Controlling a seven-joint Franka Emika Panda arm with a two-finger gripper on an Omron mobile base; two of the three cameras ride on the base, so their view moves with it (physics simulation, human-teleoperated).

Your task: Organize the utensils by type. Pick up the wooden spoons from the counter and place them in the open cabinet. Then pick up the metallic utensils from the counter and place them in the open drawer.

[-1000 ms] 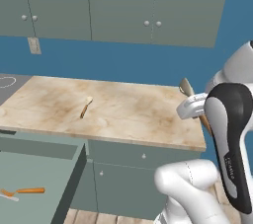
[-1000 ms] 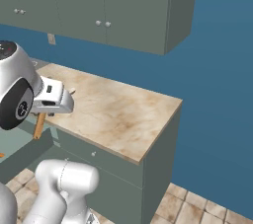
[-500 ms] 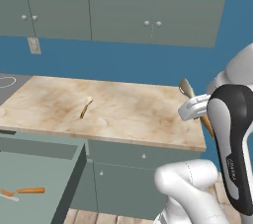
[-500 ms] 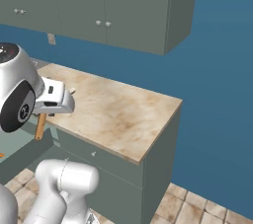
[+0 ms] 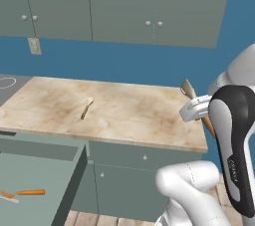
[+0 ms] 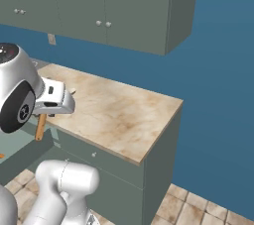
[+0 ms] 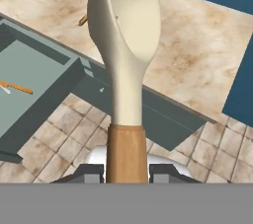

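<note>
With the gripper (image 7: 126,171) clamped on a wooden spoon (image 7: 124,45) handle, held aloft off the counter (image 5: 149,120) right edge, the place step is underway; next needs a lift toward the upper cabinet (image 5: 149,6)

You have one wooden spoon (image 7: 123,45) held off the counter's (image 5: 139,120) right end, cream bowl up, orange-brown handle down. A second wooden spoon (image 5: 86,108) lies mid-counter. The drawer (image 5: 35,180) stands open at lower left, an orange-handled utensil (image 5: 22,192) inside. Upper cabinets (image 5: 149,6) look closed.
</note>
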